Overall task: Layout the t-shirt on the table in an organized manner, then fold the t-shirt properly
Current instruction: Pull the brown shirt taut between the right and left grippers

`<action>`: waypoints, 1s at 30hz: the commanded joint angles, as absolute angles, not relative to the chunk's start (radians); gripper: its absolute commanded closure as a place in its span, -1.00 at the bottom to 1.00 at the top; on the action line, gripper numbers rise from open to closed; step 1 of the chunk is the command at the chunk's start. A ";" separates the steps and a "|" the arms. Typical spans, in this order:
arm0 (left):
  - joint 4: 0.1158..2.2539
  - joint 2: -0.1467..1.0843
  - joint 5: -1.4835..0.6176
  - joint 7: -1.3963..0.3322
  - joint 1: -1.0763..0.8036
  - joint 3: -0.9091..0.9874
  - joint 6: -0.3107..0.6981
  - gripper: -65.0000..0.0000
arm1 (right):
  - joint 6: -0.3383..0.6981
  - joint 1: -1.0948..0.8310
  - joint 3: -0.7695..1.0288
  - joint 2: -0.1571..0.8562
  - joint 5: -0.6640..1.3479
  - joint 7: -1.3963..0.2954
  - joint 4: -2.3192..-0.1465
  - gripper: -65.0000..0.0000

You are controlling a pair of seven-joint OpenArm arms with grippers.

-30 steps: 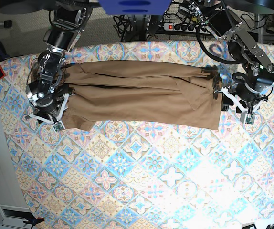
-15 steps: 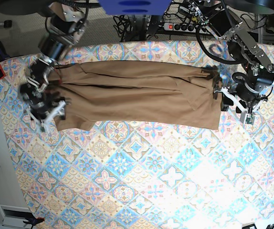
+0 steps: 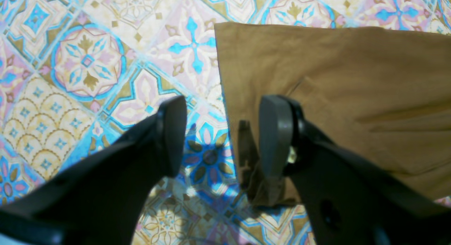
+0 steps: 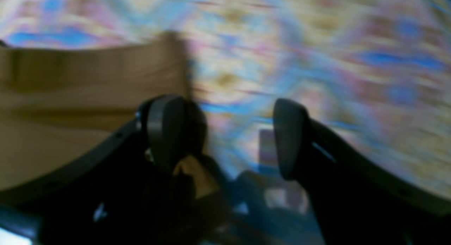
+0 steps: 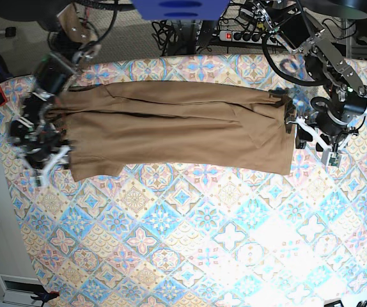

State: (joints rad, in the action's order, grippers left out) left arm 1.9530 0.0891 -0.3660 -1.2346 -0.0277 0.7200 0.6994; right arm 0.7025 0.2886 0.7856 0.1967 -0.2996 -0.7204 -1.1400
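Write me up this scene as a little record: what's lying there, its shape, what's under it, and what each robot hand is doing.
Cloth: brown t-shirt
Shape: long band running side to side, creased, not neatly folded
Under it: table with a blue, pink and cream tile pattern
Left gripper: open, over the shirt's edge, holding nothing
Right gripper: open, at the shirt's other end, holding nothing
Right wrist view: blurred

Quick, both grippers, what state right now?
Left gripper: open, nothing gripped between its fingers.
Right gripper: open, fingers wide apart, nothing gripped.
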 commanded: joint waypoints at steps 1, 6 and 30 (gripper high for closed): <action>1.969 0.097 -0.384 -1.216 -0.013 0.719 0.698 0.02 | 0.698 0.312 0.782 0.209 -0.292 -0.700 -1.141 -0.17; 1.969 0.097 -0.386 -1.216 -0.013 0.719 0.698 0.02 | 0.698 0.311 0.780 0.209 -0.294 -0.699 -1.050 -0.17; 1.969 0.097 -0.383 -1.222 -0.001 0.719 0.698 0.02 | 0.698 0.306 0.624 0.150 -0.292 -0.707 -1.234 -0.17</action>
